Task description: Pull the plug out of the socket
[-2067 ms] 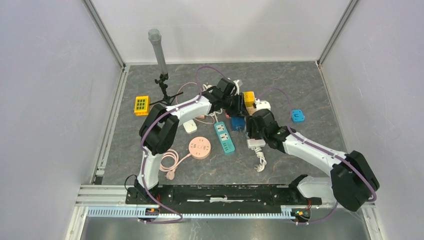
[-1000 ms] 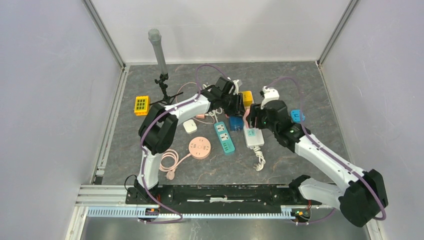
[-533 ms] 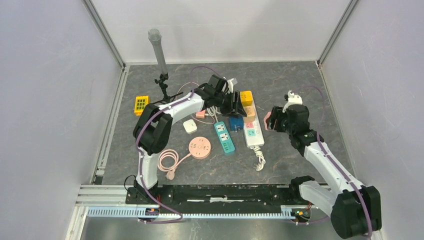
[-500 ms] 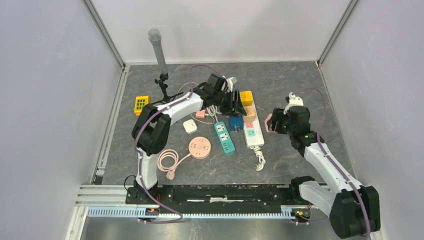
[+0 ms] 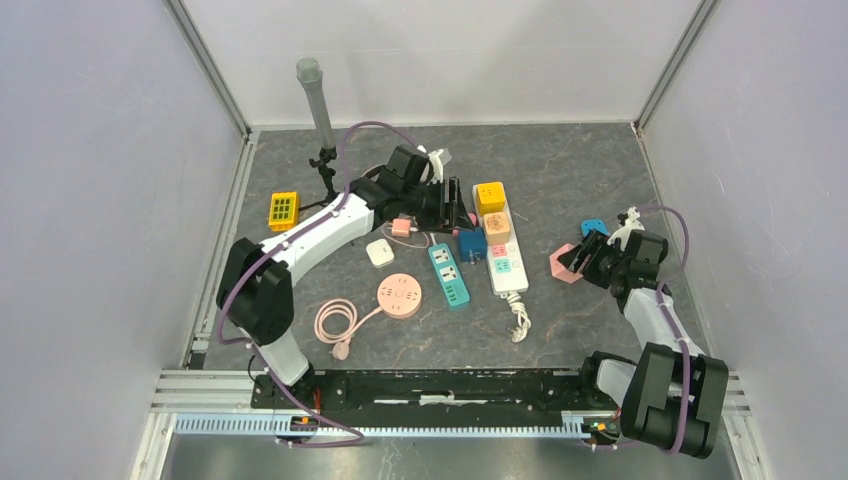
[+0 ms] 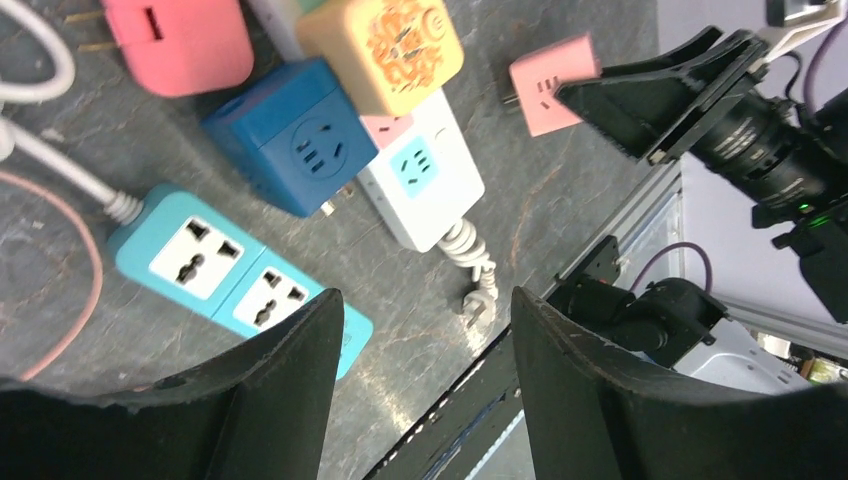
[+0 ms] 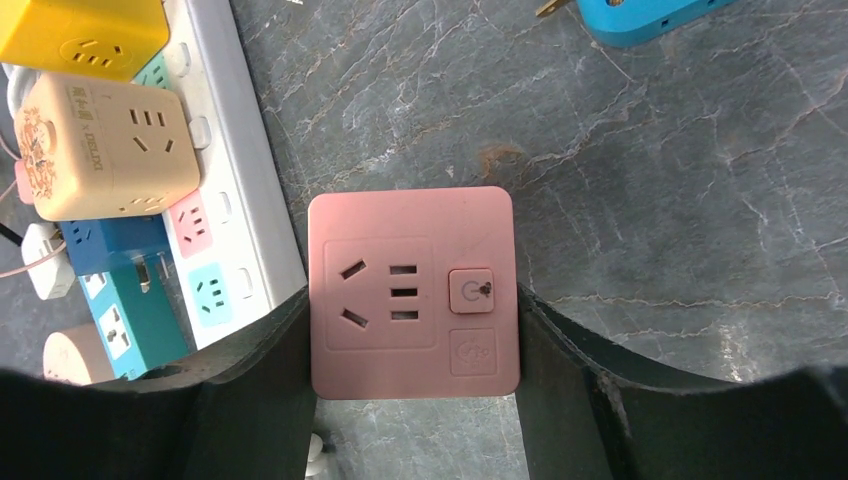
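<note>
Grey table [image 5: 600, 170], pink plug [image 7: 412, 250] in right gripper [image 7: 411, 312], white strip [image 7: 238, 200] partly hidden

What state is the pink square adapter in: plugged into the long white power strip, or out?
Out. The right gripper holds the pink square adapter apart from the long white power strip, its prongs bare.

right claw [image 5: 583, 256] carried pink plug [image 7: 400, 230] away from white strip [image 5: 505, 258], rightward; left claw [image 6: 420, 320] opened, drew back.

Dark grey marbled tabletop [image 5: 600, 160], boxed in by plain pale walls [image 5: 100, 200] on three sides. Metal corner posts [image 5: 207, 65], slotted rail [image 5: 400, 425] along the near edge. Light's pretty even.
</note>
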Action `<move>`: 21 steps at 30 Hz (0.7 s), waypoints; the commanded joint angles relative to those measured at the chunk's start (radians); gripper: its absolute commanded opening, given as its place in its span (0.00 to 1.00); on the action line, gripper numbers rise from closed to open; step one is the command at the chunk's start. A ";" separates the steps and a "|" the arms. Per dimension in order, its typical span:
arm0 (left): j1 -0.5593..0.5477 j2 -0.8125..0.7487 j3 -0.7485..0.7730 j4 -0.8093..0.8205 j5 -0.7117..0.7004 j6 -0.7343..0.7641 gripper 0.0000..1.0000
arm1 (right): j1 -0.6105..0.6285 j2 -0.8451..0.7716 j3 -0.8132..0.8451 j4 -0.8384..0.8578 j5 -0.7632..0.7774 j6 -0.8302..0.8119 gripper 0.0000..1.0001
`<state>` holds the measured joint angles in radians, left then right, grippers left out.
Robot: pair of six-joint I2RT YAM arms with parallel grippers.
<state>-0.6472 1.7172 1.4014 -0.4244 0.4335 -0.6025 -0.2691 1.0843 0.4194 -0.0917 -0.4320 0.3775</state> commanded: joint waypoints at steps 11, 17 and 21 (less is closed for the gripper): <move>-0.003 -0.071 -0.027 -0.079 -0.089 0.067 0.69 | -0.029 -0.052 0.063 -0.055 0.138 -0.038 0.88; -0.003 -0.078 -0.022 -0.087 -0.107 0.071 0.69 | -0.028 -0.088 0.086 -0.075 0.196 -0.053 0.95; -0.003 -0.077 -0.022 -0.091 -0.122 0.070 0.69 | -0.027 -0.129 0.106 -0.087 0.221 -0.049 0.95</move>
<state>-0.6472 1.6852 1.3746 -0.5102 0.3374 -0.5743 -0.2958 1.0012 0.4698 -0.1741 -0.2626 0.3389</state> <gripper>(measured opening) 0.689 0.957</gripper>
